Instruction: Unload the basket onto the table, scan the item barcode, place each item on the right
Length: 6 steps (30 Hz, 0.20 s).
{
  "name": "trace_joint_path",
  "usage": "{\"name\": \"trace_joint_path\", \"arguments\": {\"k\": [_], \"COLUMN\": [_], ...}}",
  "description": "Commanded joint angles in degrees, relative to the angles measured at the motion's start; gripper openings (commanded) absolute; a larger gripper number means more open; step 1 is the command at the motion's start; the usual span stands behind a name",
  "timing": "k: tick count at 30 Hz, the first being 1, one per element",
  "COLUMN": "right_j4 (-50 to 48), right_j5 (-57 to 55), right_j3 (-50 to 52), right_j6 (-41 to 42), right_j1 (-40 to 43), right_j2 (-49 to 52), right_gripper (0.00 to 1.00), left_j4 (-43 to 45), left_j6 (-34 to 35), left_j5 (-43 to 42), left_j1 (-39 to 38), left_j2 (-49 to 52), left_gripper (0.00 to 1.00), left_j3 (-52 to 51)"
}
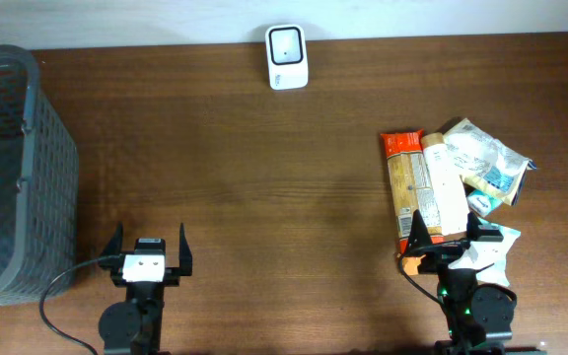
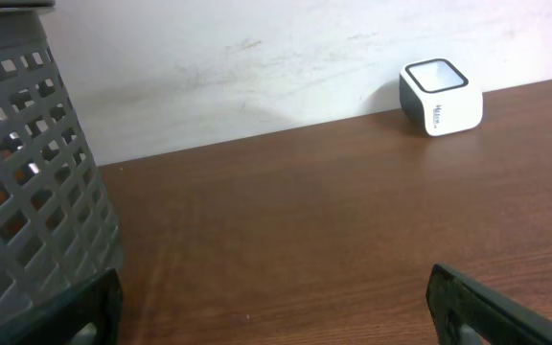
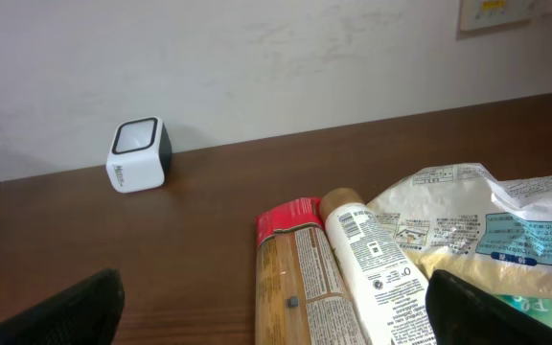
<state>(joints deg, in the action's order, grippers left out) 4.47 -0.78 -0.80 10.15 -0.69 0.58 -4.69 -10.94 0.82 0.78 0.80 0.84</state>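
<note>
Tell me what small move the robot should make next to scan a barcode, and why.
Probably lower the open right pincer onto the cream tube lying just ahead of it. It holds nothing, the tube's printed label faces up, and the white scanner stands far off at the table's back edge.

grey basket (image 1: 52,168) cut by the left edge, near end of the brown packet (image 1: 409,192) under the right gripper (image 1: 445,233)

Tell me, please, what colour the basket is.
Dark grey basket, clearest in the left wrist view.
</note>
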Motion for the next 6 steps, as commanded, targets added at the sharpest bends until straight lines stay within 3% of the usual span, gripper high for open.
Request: {"name": "trace_joint_path", "arguments": {"k": [1,6], "right_j4": [0.2,0.2], "right_j5": [0.1,0.1], "right_j3": [0.5,0.5], "right_j6": [-0.1,-0.1], "right_j1": [-0.4,-0.4], "right_j2": [-0.4,-0.4], "right_gripper": [0.99,0.99], "left_j4": [-0.1,-0.1], "left_j6": [-0.7,-0.7], "left_j5": [-0.6,-0.6], "left_j1": [0.0,0.0], "left_j2": [-0.5,-0.5], "left_gripper": [0.99,0.99], "left_j3": [-0.3,-0.3]}}
